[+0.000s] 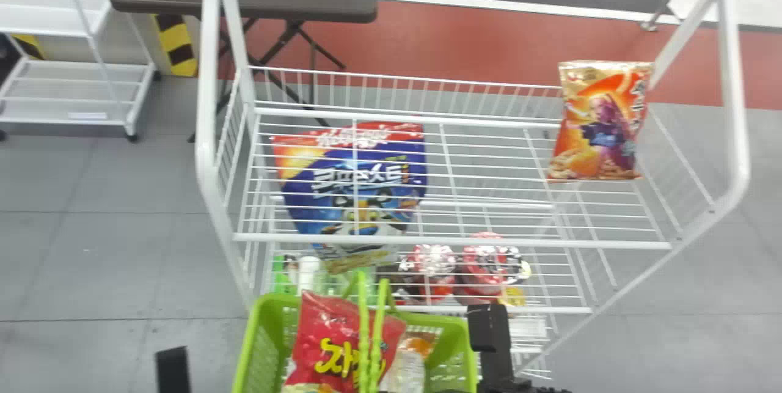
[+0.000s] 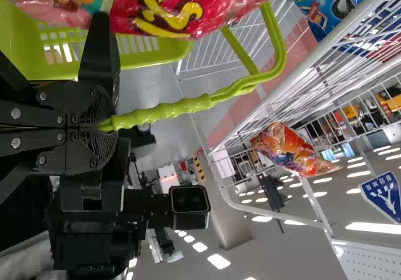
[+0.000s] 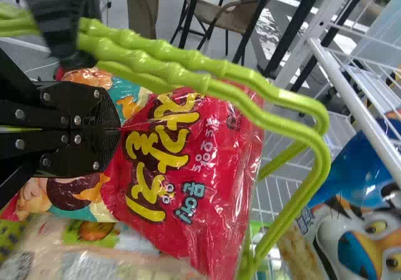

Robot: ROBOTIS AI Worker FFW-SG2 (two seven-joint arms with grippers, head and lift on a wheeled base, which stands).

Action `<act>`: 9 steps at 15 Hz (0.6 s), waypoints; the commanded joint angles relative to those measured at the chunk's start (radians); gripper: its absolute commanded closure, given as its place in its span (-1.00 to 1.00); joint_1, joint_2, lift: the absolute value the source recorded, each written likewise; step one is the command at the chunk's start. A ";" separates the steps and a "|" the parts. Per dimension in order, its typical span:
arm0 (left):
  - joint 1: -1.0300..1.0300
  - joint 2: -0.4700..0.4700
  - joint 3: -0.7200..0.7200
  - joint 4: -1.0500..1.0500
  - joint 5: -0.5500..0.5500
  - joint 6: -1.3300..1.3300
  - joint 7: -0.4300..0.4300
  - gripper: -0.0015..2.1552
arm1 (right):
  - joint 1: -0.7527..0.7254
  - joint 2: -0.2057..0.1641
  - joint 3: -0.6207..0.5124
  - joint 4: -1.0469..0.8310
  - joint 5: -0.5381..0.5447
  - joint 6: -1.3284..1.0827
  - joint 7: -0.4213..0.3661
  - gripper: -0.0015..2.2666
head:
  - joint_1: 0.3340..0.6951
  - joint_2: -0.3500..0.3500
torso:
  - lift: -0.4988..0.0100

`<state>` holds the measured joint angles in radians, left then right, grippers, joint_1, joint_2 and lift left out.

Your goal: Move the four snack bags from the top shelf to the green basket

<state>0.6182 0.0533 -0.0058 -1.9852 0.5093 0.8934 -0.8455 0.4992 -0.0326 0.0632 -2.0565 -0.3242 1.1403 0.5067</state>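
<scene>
Holding the handle (image 1: 364, 326), the left gripper (image 1: 173, 370) has narrow jaws. The right gripper's (image 1: 490, 338) jaws are beside the red bag (image 1: 317, 326) inside the basket (image 1: 259, 329).

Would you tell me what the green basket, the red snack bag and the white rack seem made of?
The green basket looks like molded plastic, satin, with slotted walls. The red snack bag seems thin glossy plastic film, judging by creases and highlights. The white rack looks like painted or coated metal: smooth tubes and thin wires.
</scene>
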 commanded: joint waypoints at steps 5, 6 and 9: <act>-0.003 0.008 0.006 -0.001 0.003 0.002 0.002 0.61 | -0.008 -0.049 -0.086 -0.007 0.036 -0.012 0.064 -0.95 | 1.00 -0.24 | 0.96; -0.003 0.005 0.006 -0.001 0.003 0.002 0.002 0.61 | -0.008 -0.049 -0.121 -0.017 0.037 -0.046 0.081 -0.95 | 1.00 -0.31 | 0.96; -0.003 -0.001 0.004 -0.001 -0.002 0.002 0.005 0.61 | -0.014 -0.046 -0.212 -0.036 0.050 -0.356 0.055 -0.95 | 1.00 -0.63 | 0.96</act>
<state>0.6151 0.0540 -0.0014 -1.9865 0.5090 0.8952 -0.8412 0.4895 -0.0804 -0.1106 -2.0877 -0.2787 0.9226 0.5731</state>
